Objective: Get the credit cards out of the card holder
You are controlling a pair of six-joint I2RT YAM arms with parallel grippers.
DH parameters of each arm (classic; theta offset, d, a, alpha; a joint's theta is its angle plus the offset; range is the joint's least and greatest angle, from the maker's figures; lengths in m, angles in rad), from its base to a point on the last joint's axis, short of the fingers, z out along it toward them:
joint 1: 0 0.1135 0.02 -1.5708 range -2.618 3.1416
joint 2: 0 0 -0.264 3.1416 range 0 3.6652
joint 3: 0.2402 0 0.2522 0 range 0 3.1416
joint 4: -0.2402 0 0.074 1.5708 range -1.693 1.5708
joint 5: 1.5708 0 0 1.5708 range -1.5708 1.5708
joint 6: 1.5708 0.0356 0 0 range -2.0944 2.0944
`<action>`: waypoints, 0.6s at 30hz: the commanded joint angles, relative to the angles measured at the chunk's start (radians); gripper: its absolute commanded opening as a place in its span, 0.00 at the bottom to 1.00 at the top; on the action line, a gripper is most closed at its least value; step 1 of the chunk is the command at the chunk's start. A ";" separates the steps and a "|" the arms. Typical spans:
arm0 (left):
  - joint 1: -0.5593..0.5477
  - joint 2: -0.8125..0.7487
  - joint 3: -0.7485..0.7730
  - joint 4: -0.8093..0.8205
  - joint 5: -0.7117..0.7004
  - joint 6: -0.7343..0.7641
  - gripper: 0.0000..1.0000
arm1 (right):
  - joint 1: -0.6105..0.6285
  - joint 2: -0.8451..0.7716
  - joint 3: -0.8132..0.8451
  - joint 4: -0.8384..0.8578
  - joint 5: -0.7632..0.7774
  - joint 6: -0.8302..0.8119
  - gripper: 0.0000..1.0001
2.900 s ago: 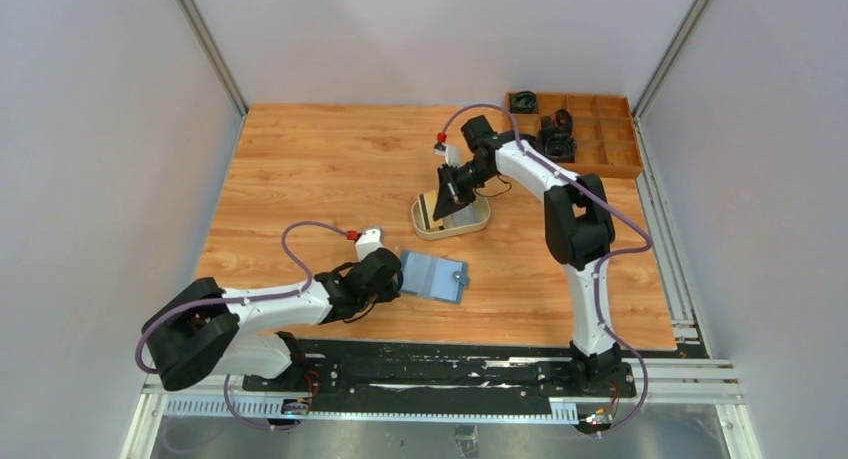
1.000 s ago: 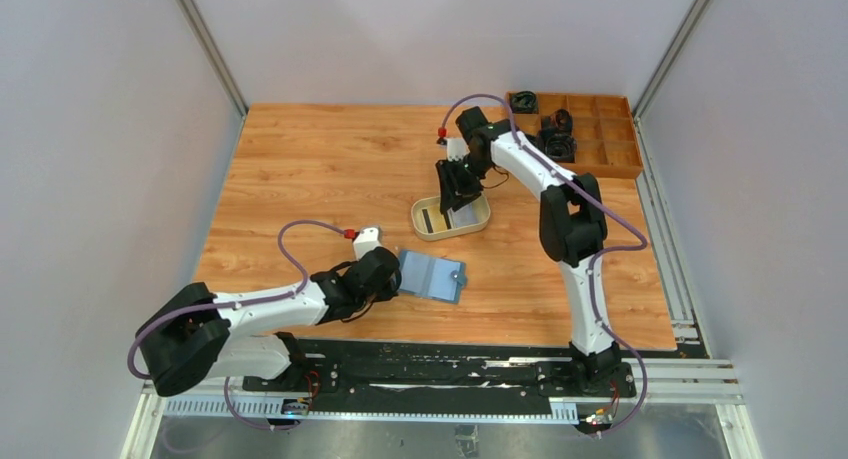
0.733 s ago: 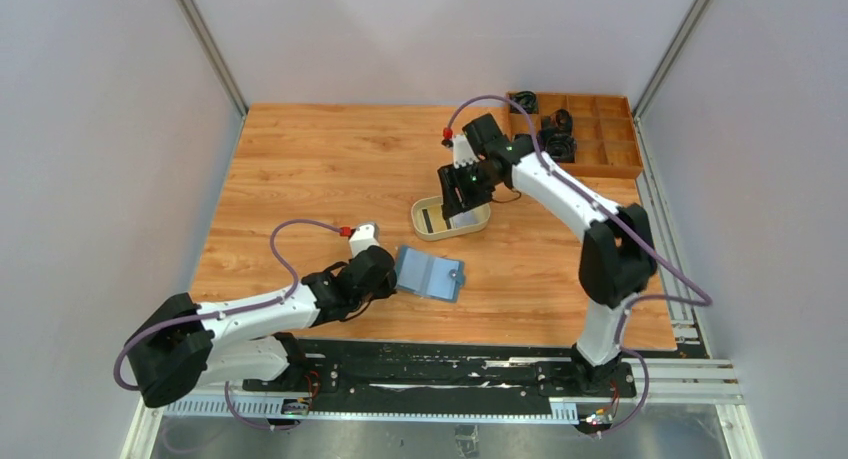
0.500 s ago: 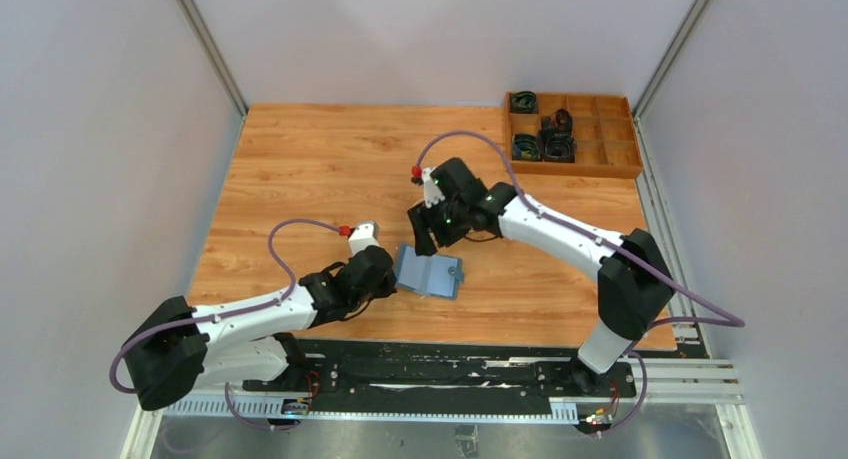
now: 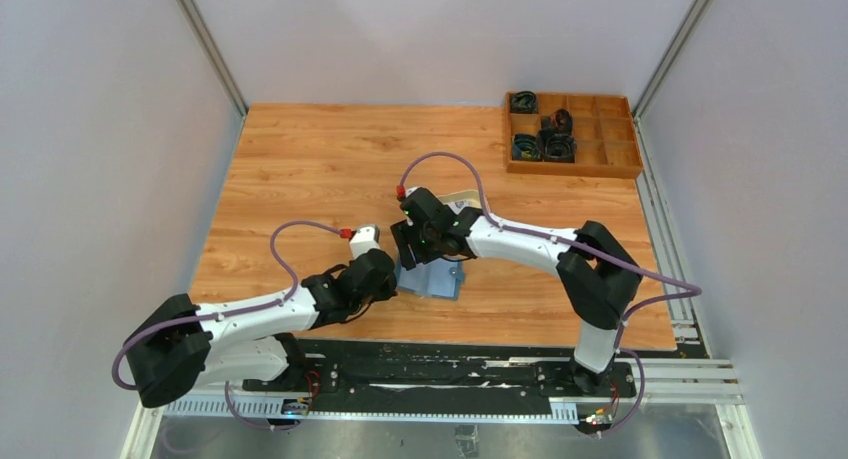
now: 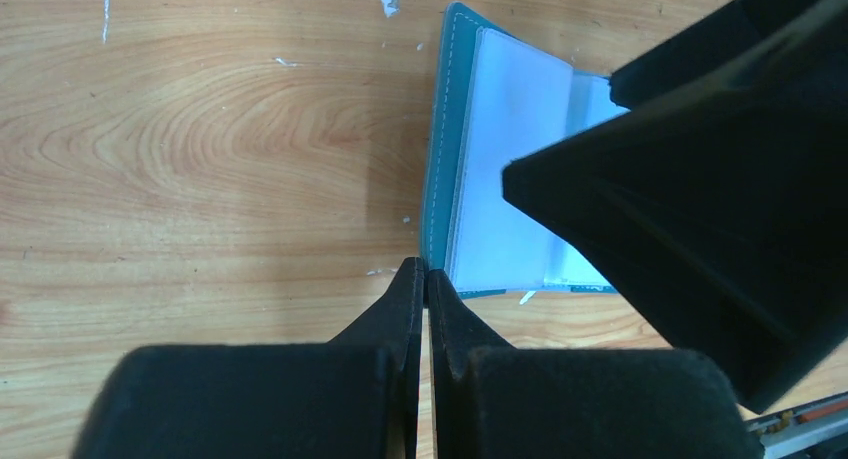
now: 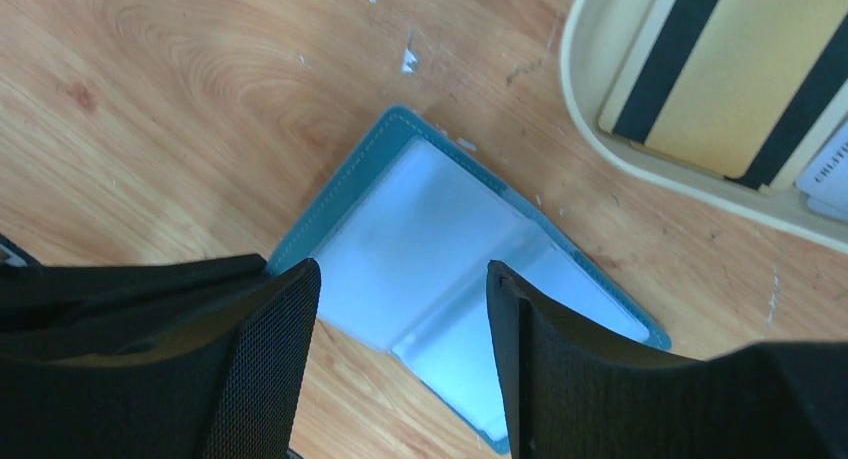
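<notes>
The card holder lies open on the table, clear pockets up. The left gripper has fingers pressed together, tips at the holder's teal edge. The right gripper hangs spread above it; a striped tan credit card lies in the tray nearby.

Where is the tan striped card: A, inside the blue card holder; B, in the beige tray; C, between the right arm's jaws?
B: the striped card lies in the beige tray, and the right gripper has its jaws open over the card holder.
</notes>
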 commanded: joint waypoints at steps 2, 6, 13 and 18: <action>-0.009 -0.011 -0.019 0.005 -0.032 -0.013 0.00 | 0.039 0.065 0.053 0.005 0.086 0.016 0.66; -0.009 -0.012 -0.023 0.001 -0.038 -0.015 0.00 | 0.052 0.094 0.047 -0.006 0.117 0.020 0.66; -0.009 -0.021 -0.030 -0.005 -0.048 -0.023 0.00 | 0.065 0.118 0.028 -0.045 0.185 -0.002 0.65; -0.009 -0.040 -0.043 -0.017 -0.061 -0.032 0.00 | 0.065 0.083 -0.017 -0.069 0.235 -0.039 0.65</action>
